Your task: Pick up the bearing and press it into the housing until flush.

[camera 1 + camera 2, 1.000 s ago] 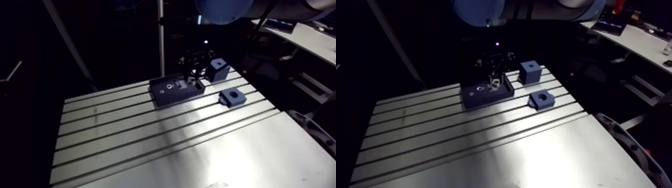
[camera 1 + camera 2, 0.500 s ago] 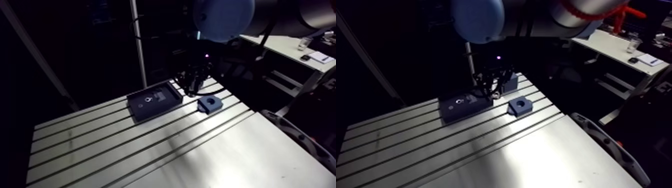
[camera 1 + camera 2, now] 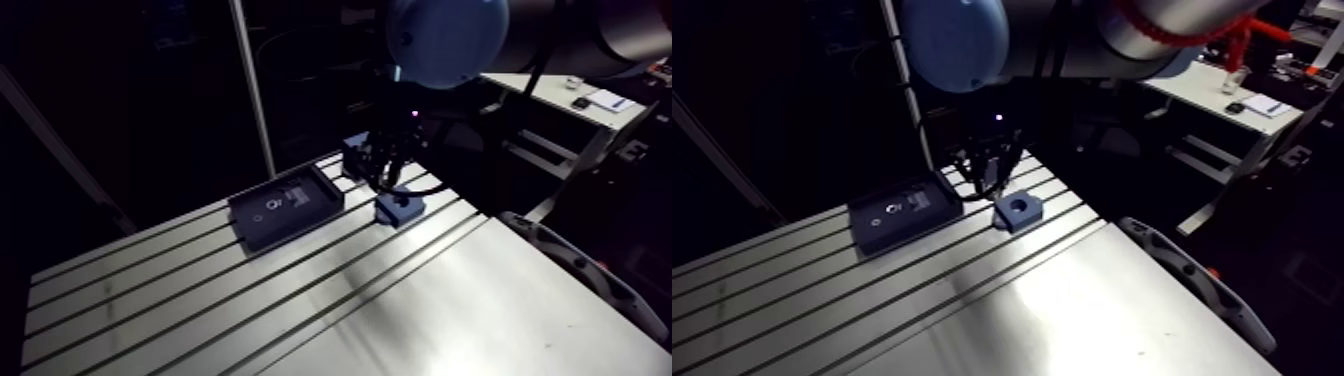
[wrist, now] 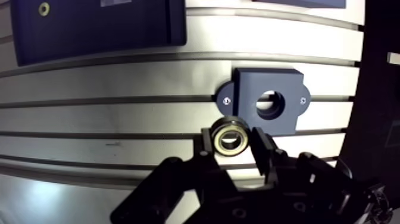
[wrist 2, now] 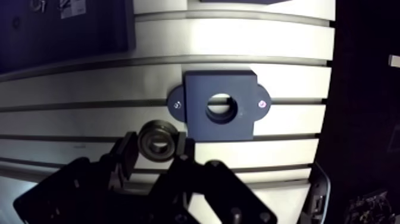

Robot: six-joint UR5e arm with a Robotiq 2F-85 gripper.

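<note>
The bearing [image 4: 231, 136] was clamped by its outer ring between the two fingers of your gripper [image 4: 232, 142], and its open face was turned toward the wrist camera. The housing [image 4: 280, 122] lay flat on the table [image 4: 119, 119] just ahead of the fingers and a little off to one side. Its bore was empty, so the pressing was not yet begun.

The main risk, as I judged it, was this offset. If you lowered the bearing before it was centred, the ring could catch the edge of the bore, tilt and jam. I could see that the housing was bolted down, with a screw in each ear, so it was unlikely to slide on the smooth metal. A grip on the ring alone could also slip under load. The dark tray [image 4: 95, 27] lay farther ahead, well apart.
</note>
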